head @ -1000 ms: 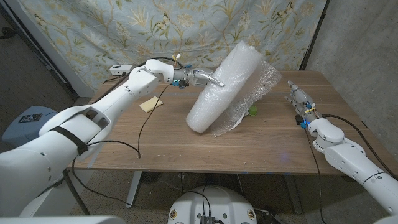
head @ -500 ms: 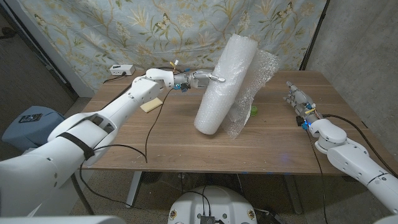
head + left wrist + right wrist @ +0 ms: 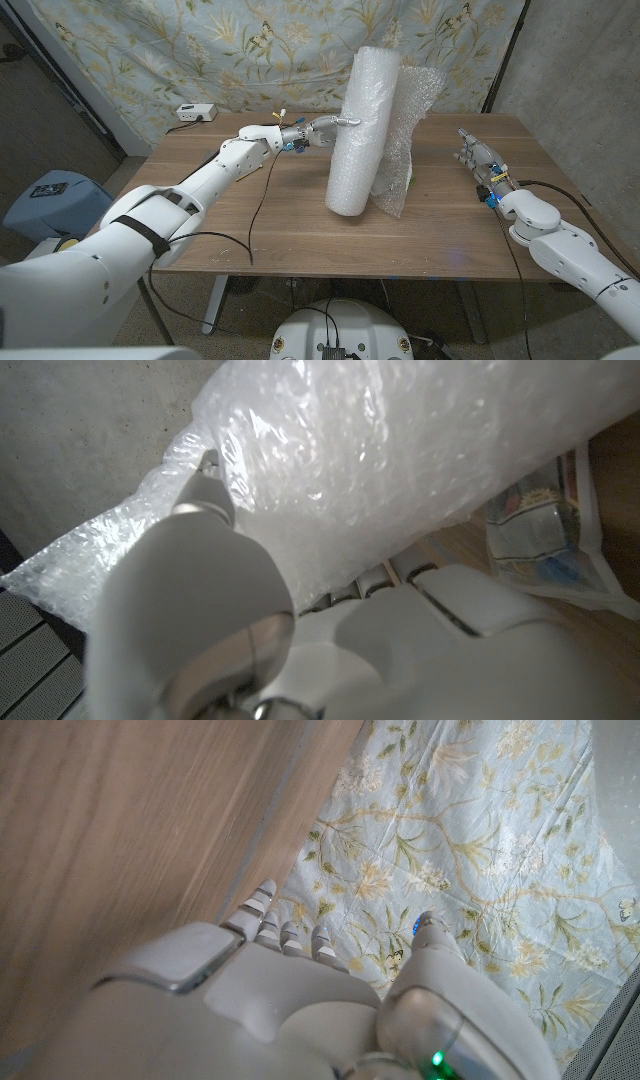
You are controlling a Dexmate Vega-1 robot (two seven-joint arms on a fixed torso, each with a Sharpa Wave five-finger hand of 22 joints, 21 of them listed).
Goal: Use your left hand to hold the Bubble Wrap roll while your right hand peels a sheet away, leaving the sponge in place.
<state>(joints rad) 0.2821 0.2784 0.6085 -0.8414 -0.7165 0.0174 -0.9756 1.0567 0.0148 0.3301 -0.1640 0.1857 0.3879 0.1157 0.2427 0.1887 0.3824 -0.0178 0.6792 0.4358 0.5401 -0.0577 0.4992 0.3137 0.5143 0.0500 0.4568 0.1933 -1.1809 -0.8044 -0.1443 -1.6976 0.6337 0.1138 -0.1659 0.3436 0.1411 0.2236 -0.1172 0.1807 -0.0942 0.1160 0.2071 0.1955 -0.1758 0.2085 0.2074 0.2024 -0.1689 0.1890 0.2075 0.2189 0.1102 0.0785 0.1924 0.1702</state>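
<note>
Bubble Wrap roll (image 3: 362, 130) stands near upright at surface (image 3: 270, 235) centre, loose sheet (image 3: 408, 130) flaring off its 3 o'clock side. Left hand (image 3: 322, 127) grips the roll's upper 9 o'clock flank, thumb across the front, fingers behind. Right hand (image 3: 478, 160) waits well apart at 3 o'clock, fingers apart, holding nothing. Likely light, bulky, top-heavy: tips easily, so brace high. Film looks soft, crinkly, slippery, bubbles poppable; pinch the sheet's free edge, peel gently. Small green thing (image 3: 408, 180) at the sheet's foot, maybe the sponge, too hidden to tell.
</note>
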